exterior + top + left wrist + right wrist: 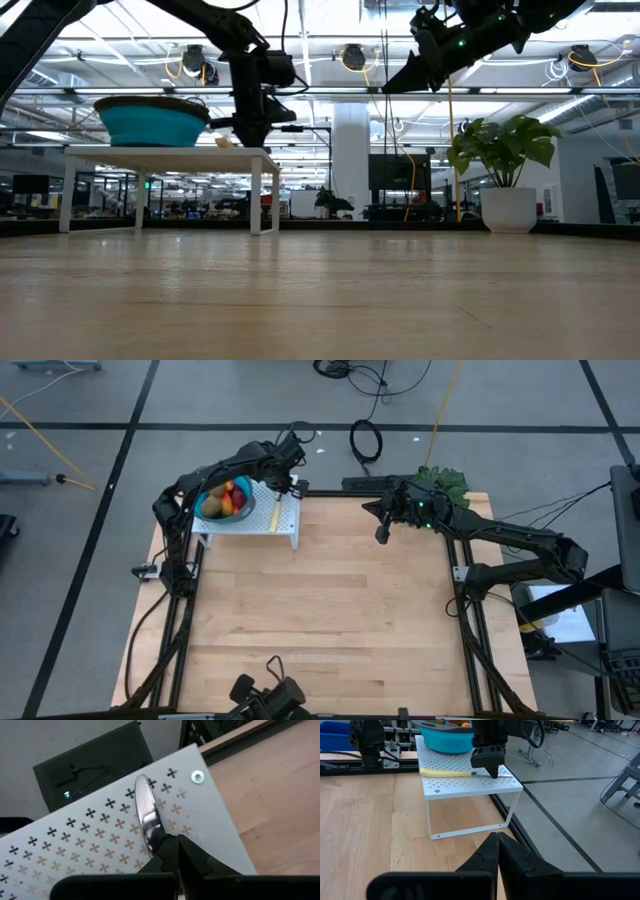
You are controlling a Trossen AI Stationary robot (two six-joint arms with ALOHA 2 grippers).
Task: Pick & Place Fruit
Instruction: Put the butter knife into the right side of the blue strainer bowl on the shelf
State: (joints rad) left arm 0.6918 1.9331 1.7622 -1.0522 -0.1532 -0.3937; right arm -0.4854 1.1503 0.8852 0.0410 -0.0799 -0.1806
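Toy fruits (228, 500), red-orange and yellow, lie piled in a teal bowl (155, 125). The bowl stands on a small white perforated stand (285, 520) at the table's far left. A knife with a pale yellow handle (445, 771) and a serrated silver blade (145, 810) lies flat on the stand beside the bowl. My left gripper (175, 842) is shut and points down at the blade's middle. My right gripper (382, 532) is shut and hangs high above the table's far middle, well apart from the stand. My left gripper comes down from above onto the knife's blade, near its middle. The shut fingers cover that part. Whether it touches the blade I cannot tell. The knife lies flat on the stand top.
A leafy potted plant (445, 482) stands at the far right corner behind the right arm. Cables and a power strip (360, 485) lie beyond the far edge. Bare wooden tabletop (330, 610) spreads from the middle to the near edge.
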